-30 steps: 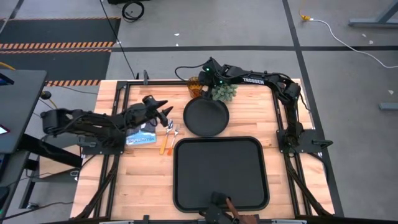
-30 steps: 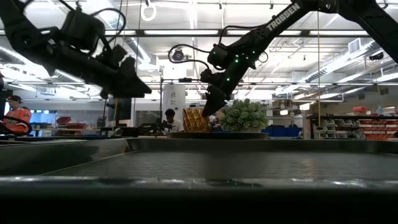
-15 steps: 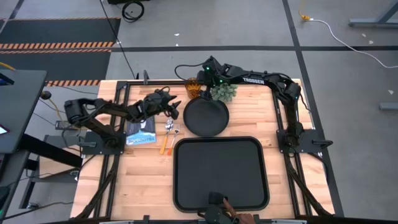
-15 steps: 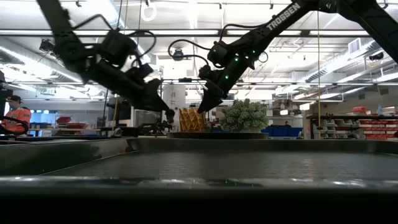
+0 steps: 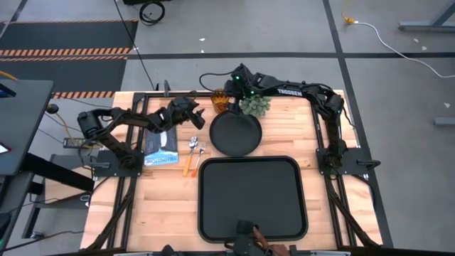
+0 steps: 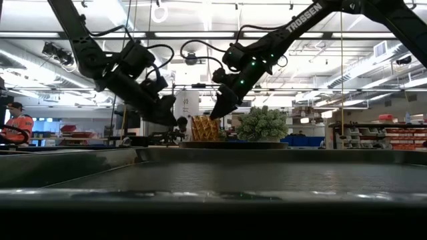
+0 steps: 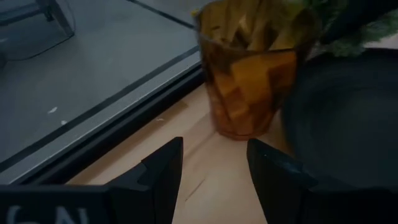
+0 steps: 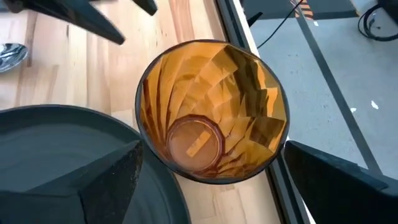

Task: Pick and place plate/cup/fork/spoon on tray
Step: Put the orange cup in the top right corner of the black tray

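The left gripper (image 5: pixel 201 121) has swung in from the surface's left side to near the cup (image 5: pixel 222 100), fingers spread; the right gripper (image 8: pixel 205 186) hovers over it, fingers wide. The cup stands beside the plate (image 5: pixel 235 134), off the empty tray (image 5: pixel 252 200). Which arm will grasp is unclear.

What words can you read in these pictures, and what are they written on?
"TROSSEN": white letters on the right arm, also legible on it in the high view.
White letters on the left gripper: cut off, unreadable.
Blue and white packet left of the spoon: print too small to read.
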You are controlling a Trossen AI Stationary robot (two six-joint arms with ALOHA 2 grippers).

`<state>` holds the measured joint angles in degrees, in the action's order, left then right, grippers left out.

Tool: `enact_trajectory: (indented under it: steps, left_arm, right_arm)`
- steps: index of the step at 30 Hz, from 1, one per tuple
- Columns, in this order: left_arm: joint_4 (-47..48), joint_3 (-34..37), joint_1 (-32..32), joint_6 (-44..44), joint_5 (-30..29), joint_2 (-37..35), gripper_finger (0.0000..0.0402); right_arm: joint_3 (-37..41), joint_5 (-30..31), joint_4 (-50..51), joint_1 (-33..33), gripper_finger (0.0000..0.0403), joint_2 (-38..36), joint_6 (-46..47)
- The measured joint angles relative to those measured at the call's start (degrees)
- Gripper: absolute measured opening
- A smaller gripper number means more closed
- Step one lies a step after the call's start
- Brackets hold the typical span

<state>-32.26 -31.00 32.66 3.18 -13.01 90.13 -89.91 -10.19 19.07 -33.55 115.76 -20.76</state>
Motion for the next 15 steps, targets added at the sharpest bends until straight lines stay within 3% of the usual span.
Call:
enact_trajectory:
  steps: [9, 15]
  left_arm:
    - [-2.09, 0.02, 0.35, -1.17, -0.12, 3.75, 0.0187]
    - [-7.08, -0.12, 0.62, -8.03, -1.21, 7.28, 0.0187]
  right_arm:
    - [0.04, 0.52, -0.85, 1.2, 0.0399, 4.19, 0.17]
    - [0.07, 0.5, -1.67, 1.61, 0.0399, 5.26, -0.62]
